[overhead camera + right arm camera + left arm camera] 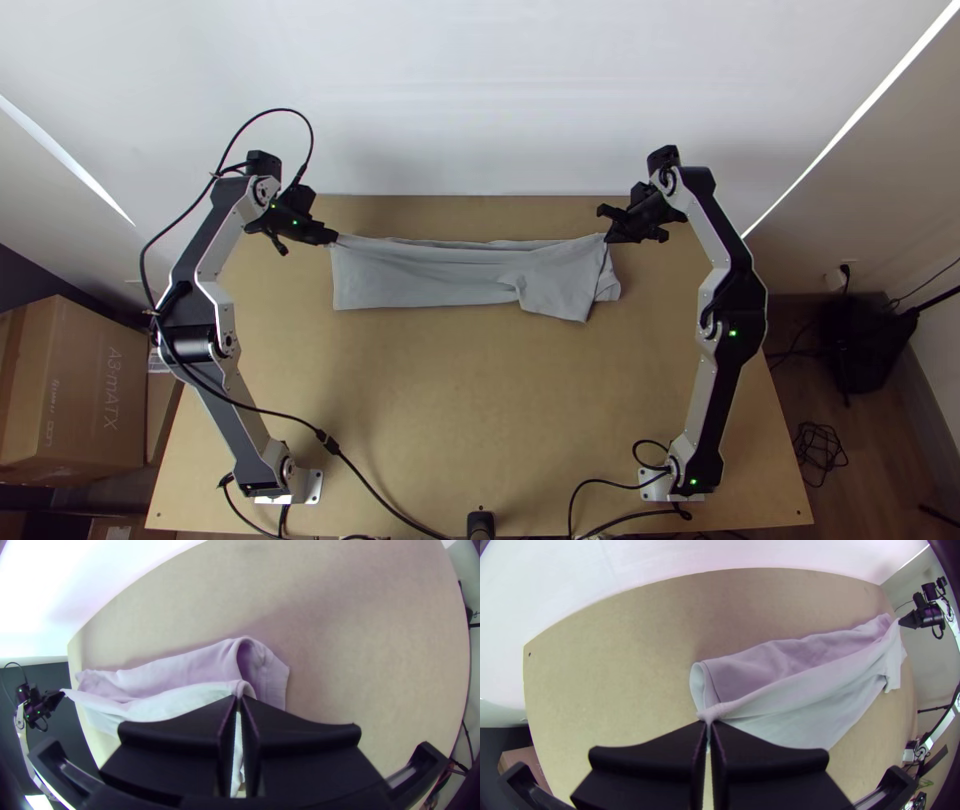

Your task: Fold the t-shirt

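Note:
In the top view my left gripper [333, 238] is at the upper left corner of the pale grey t-shirt [430, 278], and my right gripper [608, 238] is at its upper right edge. The shirt lies as a long folded strip across the table's far half, its right end flapped over and wrinkled. In the left wrist view my left gripper [709, 724] is shut on a corner of the shirt [800, 690], the edge lifted off the layer beneath. In the right wrist view my right gripper [239, 698] is shut on the shirt's [175, 697] raised edge.
The wooden table [470, 400] extends bare from the shirt toward the near edge. A white wall [480, 100] rises behind the far edge. A black cable [380, 498] runs over the table's lower left. Cardboard boxes [75, 390] stand off the left side.

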